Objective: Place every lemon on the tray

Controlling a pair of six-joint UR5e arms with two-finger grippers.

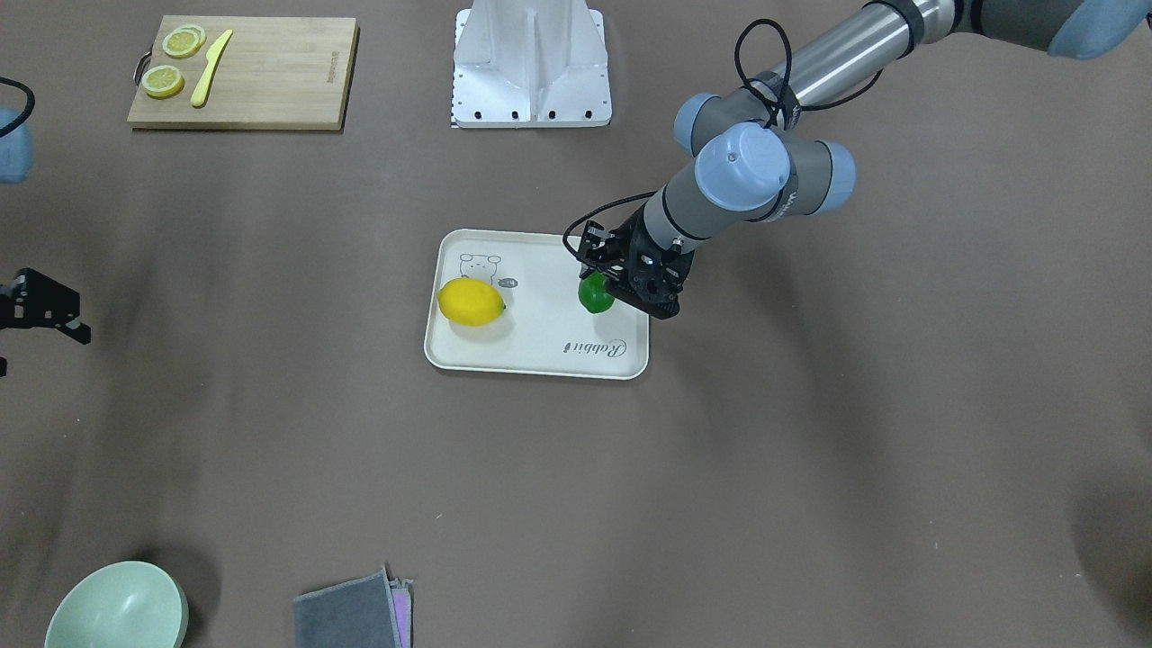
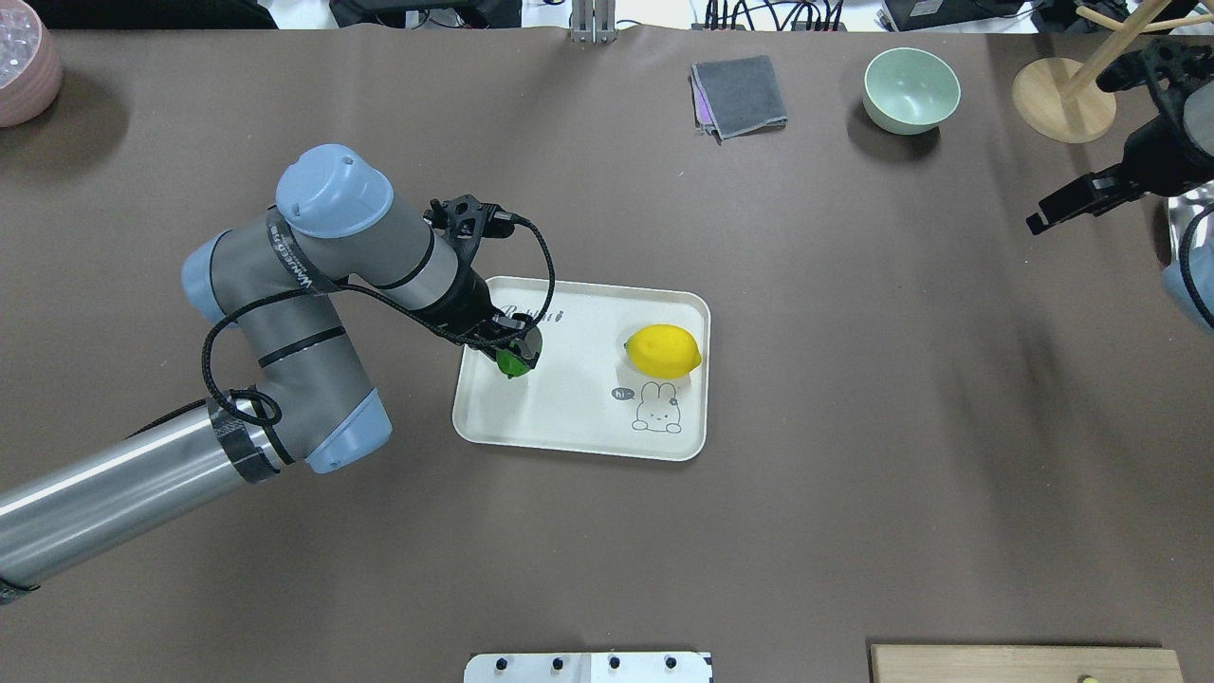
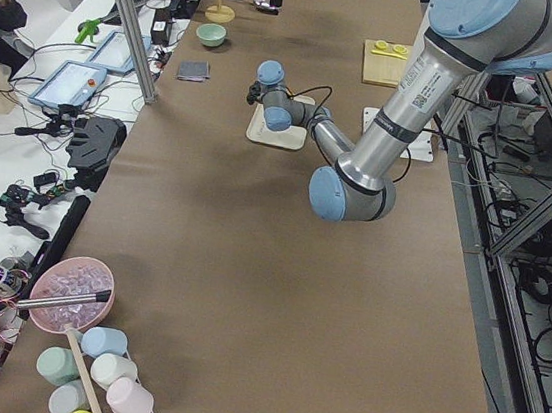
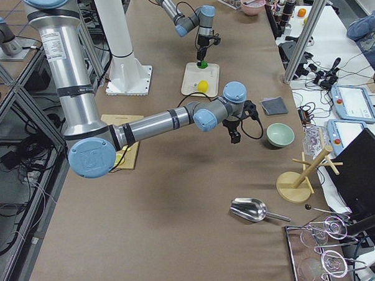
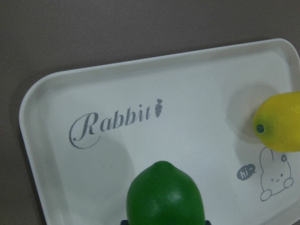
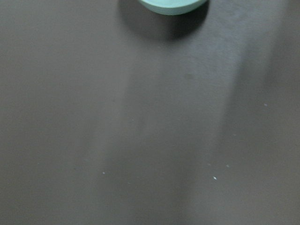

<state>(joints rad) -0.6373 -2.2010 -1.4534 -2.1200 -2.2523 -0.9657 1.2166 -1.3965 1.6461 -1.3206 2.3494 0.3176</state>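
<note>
The cream-white tray [image 1: 540,351] with "Rabbit" lettering lies in the middle of the table. The yellow lemon [image 1: 471,301] rests on it next to the rabbit drawing. My left gripper [image 1: 619,286] is opening around the glossy green lemon [image 1: 594,294] over the tray's other end, near the lettering. In the left wrist view the green lemon [image 5: 164,194] fills the bottom centre above the tray [image 5: 187,93], with the yellow lemon [image 5: 280,123] at the right. My right gripper [image 2: 1041,220] is open and empty, far off near the table's edge.
A bamboo cutting board [image 1: 270,81] with lemon slices and a yellow knife lies near the robot's base [image 1: 531,72]. A pale green bowl [image 2: 910,90], folded grey cloths [image 2: 738,97] and a wooden stand [image 2: 1062,100] sit at the far side. A pink bowl [image 2: 24,62] stands at the far left corner.
</note>
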